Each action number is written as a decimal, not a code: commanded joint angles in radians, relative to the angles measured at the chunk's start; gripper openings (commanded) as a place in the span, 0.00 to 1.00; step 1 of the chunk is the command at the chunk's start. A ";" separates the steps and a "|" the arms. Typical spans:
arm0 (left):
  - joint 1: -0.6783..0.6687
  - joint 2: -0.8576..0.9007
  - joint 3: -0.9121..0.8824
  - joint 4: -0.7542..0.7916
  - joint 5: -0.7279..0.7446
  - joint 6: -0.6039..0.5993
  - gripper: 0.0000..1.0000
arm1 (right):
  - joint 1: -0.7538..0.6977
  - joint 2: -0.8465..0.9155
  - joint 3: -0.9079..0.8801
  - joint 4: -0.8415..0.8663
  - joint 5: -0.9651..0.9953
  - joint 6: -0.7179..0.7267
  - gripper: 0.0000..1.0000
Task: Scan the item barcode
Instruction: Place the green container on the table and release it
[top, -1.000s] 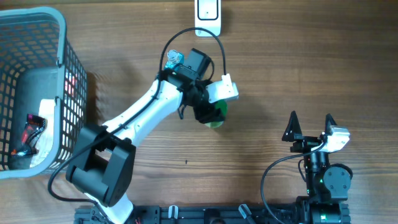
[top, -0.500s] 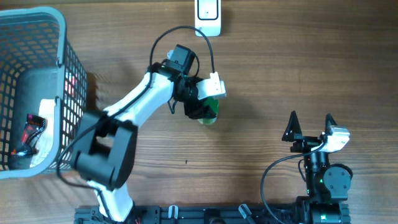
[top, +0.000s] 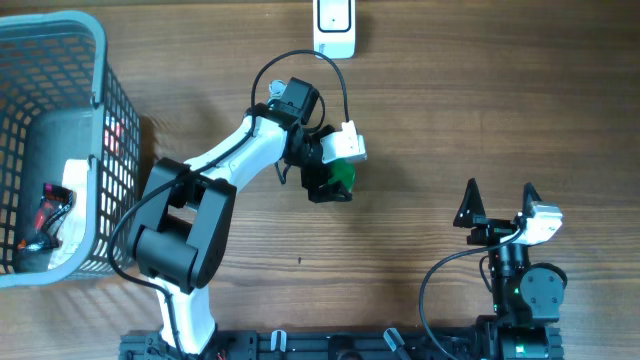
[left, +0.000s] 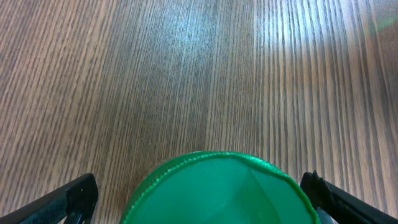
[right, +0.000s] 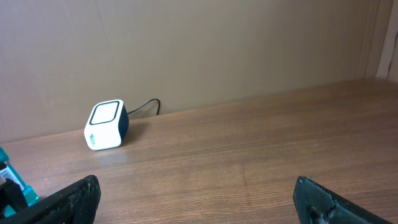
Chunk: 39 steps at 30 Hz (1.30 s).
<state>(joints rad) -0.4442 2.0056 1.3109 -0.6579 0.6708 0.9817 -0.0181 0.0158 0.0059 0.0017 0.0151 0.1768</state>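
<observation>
The wooden bench (top: 480, 90) is taken up at its left end by a wire basket (top: 98, 45), in which other goods are seen. The left arm (top: 225, 165) is reached out toward the middle of the bench. The white scanner (top: 333, 25) is placed at the far edge, its cable running back toward the wall. The green item (top: 346, 177) is found near the scanner but clearly apart from it, and appears to rest on the bench. The left claw (left: 200, 198) is spread wide around the item's round green top, with bare wood showing beside one fingertip, so no grip is judged to be held. The right claw (top: 498, 195) is parked wide open and empty, well apart. No barcode can be made out, and whether a scan has been registered cannot be told. The item is judged to have just been set down and released, so the left arm can leave it next
</observation>
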 joint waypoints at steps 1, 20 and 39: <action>-0.003 -0.040 -0.002 -0.002 -0.002 0.005 1.00 | 0.004 -0.008 -0.001 0.004 -0.016 -0.018 1.00; -0.003 -0.634 0.019 0.012 -0.278 -0.325 1.00 | 0.004 -0.008 -0.001 0.004 -0.016 -0.018 1.00; 0.000 -0.976 0.019 0.171 -0.688 -0.686 1.00 | 0.004 -0.008 -0.001 0.004 -0.016 -0.018 1.00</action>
<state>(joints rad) -0.4450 1.0172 1.3220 -0.4938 0.0902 0.4179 -0.0181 0.0158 0.0059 0.0017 0.0151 0.1768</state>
